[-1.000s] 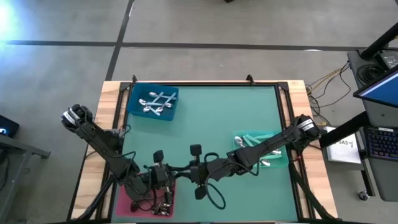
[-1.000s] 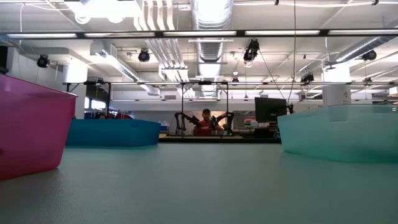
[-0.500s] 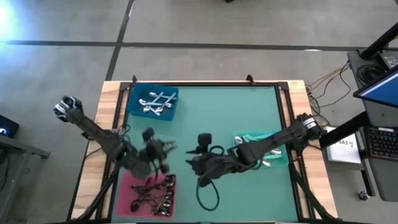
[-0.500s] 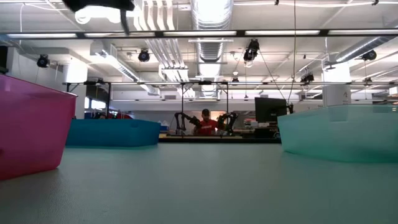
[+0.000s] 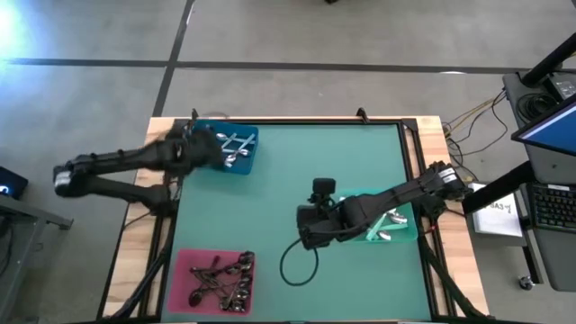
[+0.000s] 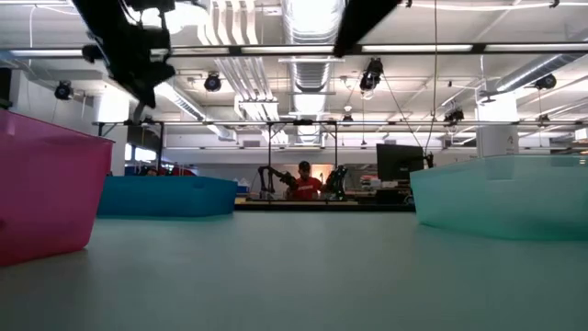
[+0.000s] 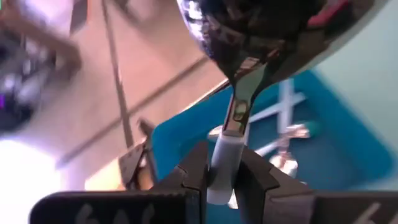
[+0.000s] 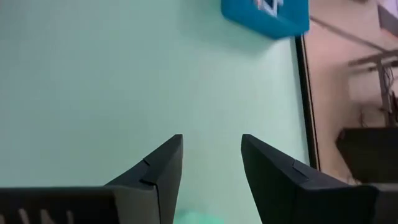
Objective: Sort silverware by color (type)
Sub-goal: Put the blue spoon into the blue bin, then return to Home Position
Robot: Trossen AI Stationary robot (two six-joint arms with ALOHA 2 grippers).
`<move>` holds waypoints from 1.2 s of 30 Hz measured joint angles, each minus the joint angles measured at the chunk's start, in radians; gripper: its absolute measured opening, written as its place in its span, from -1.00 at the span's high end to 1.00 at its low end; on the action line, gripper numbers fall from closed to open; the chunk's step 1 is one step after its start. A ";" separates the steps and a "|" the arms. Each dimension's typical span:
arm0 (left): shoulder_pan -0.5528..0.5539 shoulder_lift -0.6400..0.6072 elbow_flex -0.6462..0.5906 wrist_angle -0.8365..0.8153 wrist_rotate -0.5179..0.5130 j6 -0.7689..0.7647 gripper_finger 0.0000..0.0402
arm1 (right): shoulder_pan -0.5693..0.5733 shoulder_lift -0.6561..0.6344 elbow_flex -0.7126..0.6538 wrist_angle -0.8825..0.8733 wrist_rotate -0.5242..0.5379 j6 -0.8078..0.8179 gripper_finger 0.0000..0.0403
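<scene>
My left gripper (image 5: 205, 148) hangs over the blue tray (image 5: 243, 164) at the far left, shut on a spoon (image 7: 239, 118) with a pale handle and a shiny bowl. Several silver spoons (image 5: 227, 147) lie in that tray. The pink tray (image 5: 184, 270) at the near left holds several dark-handled spoons (image 5: 220, 281). The mint-green tray (image 5: 409, 236) at the right holds mint-handled spoons (image 5: 382, 220). My right gripper (image 5: 304, 227) stands open over the bare mat, just left of the green tray, with nothing between its fingers (image 8: 163, 171). My left gripper pinches the spoon's pale handle (image 7: 225, 163) between its two fingers. The spoon sticks out across the fingers, up toward the wrist camera. Its bowl (image 7: 273, 31) is the end nearest the camera. The spoon is lifted clear, above the blue tray.
The green mat (image 5: 315, 162) lies bare between the three trays. Black rails (image 5: 423, 153) frame the mat on the wooden table. A monitor and keyboard (image 5: 549, 202) stand off the right edge. In the low view a person (image 6: 303, 182) sits far behind the table.
My left gripper has moved away from the pink tray with the spoon. It has swung toward the far edge and now hangs over the blue tray. My right gripper has drawn away from the pink tray toward the right, up to the green tray.
</scene>
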 joint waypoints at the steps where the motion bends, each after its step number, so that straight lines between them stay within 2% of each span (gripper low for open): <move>1: 0.078 -0.005 -0.006 0.032 0.040 0.047 0.85 | -0.007 0.000 -0.016 -0.008 0.002 0.008 0.23; 3: 0.236 -0.006 -0.029 0.112 0.166 0.140 0.85 | -0.023 0.000 -0.050 -0.020 0.003 0.023 0.25; 6: 0.434 0.005 -0.091 0.303 0.420 0.293 0.85 | -0.049 0.000 -0.094 -0.031 0.004 0.034 0.27; 9: 0.576 0.027 -0.154 0.480 0.652 0.362 0.85 | -0.074 0.000 -0.135 -0.034 0.005 0.053 0.28; 10: 0.609 0.035 -0.168 0.514 0.704 0.368 0.84 | -0.081 0.000 -0.147 -0.036 0.005 0.060 0.28; 12: 0.654 0.052 -0.185 0.553 0.742 0.403 0.79 | -0.095 -0.003 -0.173 -0.042 0.004 0.068 0.27; 17: 0.677 0.094 -0.196 0.551 0.742 0.499 0.62 | -0.131 -0.010 -0.202 -0.059 0.004 0.097 0.27; 25: 0.672 0.159 -0.167 0.557 0.769 0.523 0.58 | -0.176 -0.011 -0.204 -0.061 0.006 0.111 0.28; 27: 0.672 0.168 -0.150 0.560 0.844 0.524 0.58 | -0.185 -0.011 -0.204 -0.080 0.006 0.108 0.27; 33: 0.627 0.161 -0.114 0.628 1.233 0.500 0.57 | -0.200 -0.021 -0.207 -0.197 -0.001 0.178 0.29; 36: 0.560 0.137 -0.114 0.690 1.288 0.476 0.57 | -0.193 -0.076 -0.240 -0.176 -0.001 0.185 0.28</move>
